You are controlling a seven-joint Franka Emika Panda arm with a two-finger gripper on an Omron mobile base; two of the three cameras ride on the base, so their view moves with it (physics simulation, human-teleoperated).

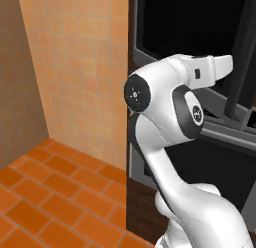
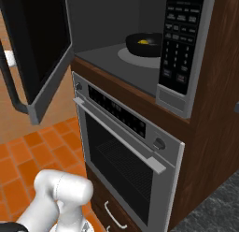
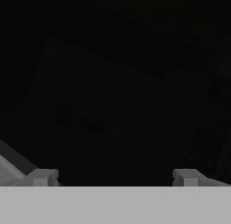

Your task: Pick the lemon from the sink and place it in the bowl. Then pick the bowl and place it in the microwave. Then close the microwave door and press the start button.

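Lemon sits in the bowl on the microwave turntable; our gripper is spread wide, holding nothing. The microwave door hangs open beside it, and a glancing push could leave it unlatched.

Lemon in black bowl inside microwave, door open.

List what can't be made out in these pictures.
- Gripper, hand view: open, but what it faces is too dark to tell.
- Bowl, right base view: the keypad panel cuts off its right side; the lemon is a small yellow patch.
- Keypad labels, right base view: too small to read, so the start button can't be singled out.
- Microwave door, right base view: its top is cut off by the edge.
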